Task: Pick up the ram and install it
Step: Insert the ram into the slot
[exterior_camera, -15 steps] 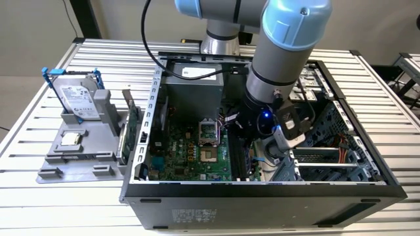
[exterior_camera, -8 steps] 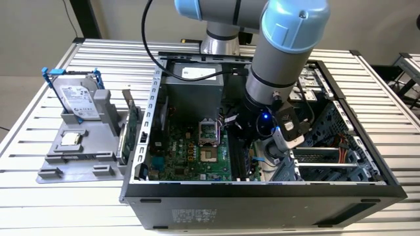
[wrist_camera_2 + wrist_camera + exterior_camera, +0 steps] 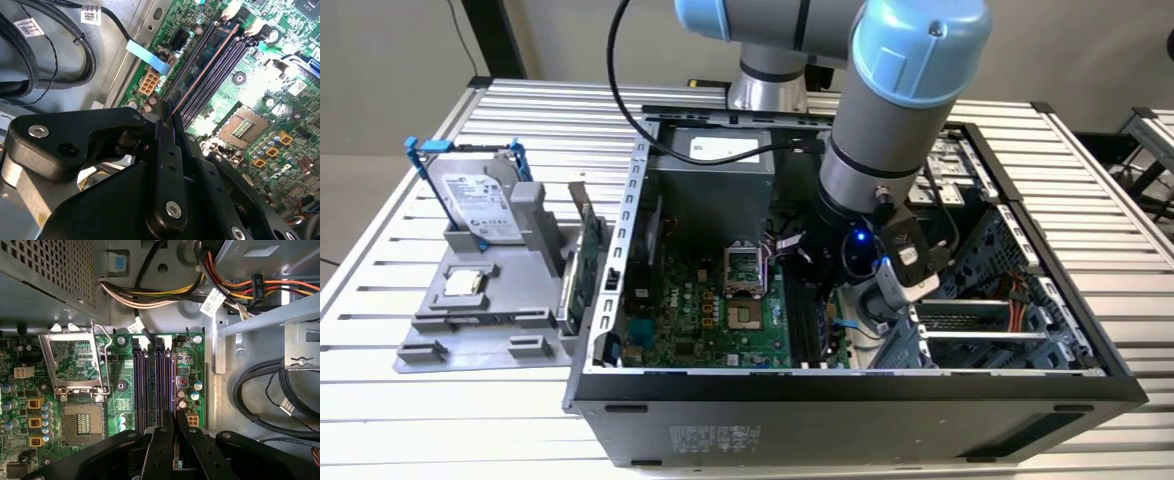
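In the second wrist view the gripper (image 3: pixel 167 112) is clamped on the ram (image 3: pixel 200 75), whose long axis runs along the motherboard's black slots (image 3: pixel 220 65), edge down into the outermost one. Beyond lies the open processor socket (image 3: pixel 82 422). In the exterior view, the computer case (image 3: pixel 854 400) sits on the slatted worktop (image 3: pixel 400 420).

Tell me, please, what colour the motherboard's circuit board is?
Green, clearest in the first wrist view on the motherboard.
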### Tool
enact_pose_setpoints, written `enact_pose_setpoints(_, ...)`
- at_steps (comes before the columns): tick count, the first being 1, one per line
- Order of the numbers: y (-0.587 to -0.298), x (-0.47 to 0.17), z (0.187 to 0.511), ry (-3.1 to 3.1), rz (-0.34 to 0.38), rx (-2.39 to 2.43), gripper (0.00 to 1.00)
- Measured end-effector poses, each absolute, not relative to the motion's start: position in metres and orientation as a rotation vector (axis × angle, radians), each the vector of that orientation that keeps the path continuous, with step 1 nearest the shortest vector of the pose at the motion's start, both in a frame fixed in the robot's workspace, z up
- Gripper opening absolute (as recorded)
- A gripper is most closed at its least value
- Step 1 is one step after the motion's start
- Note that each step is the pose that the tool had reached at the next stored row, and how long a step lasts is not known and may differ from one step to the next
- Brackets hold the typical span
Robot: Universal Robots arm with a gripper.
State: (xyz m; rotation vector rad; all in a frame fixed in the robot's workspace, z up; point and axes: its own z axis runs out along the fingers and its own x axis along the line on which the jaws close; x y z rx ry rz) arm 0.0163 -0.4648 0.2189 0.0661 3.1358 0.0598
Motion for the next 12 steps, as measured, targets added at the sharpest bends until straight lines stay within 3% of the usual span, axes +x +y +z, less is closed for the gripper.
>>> enact_pose_setpoints(12, -0.4648, 0.0146, 0.2172, 3.137, 0.060, 0.042, 0.00)
